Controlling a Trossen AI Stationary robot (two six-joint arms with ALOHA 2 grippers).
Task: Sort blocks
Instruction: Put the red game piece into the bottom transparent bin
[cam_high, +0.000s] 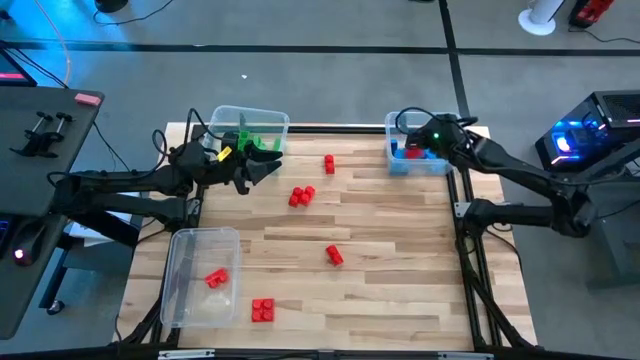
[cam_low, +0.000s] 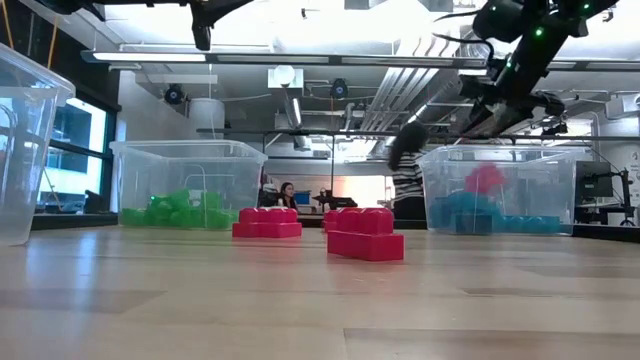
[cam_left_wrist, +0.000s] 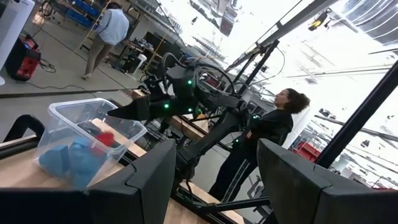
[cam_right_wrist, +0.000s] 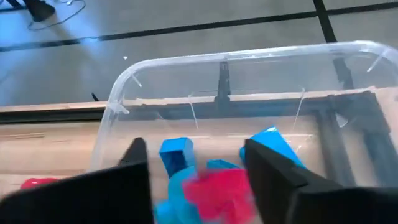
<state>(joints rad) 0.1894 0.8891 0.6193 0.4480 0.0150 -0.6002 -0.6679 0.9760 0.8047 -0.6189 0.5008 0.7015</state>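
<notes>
Right gripper (cam_right_wrist: 196, 180) poised over the far-right clear bin (cam_right_wrist: 118, 99), fingers parted and gripping nothing. Directly between and just beneath its fingertips, a red block (cam_right_wrist: 221, 190), blurred, falling towards a heap of blue blocks (cam_right_wrist: 176, 154); studded, bright, angular pieces, some tilted on edge. Another red piece (cam_right_wrist: 37, 183) off to one side of the jaws, outside the bin wall, on the wood.

Left gripper (cam_high: 262, 165) hanging above the table beside the far-left bin (cam_high: 250, 116), fingers spread apart, nothing between them. Behind those jaws, inside that bin, green blocks (cam_low: 175, 212), piled low and rounded with studs.

Ahead of the left jaws, out on the open table (cam_high: 400, 300): a red cluster (cam_high: 301, 196) nearest, a single red block (cam_high: 329, 164) beyond it, another (cam_high: 334, 256) nearer the table's middle. Well away from both grippers, a near-left bin (cam_high: 185, 300) holding one red block (cam_high: 216, 278), with a flat red cluster (cam_high: 263, 310) just outside it.
</notes>
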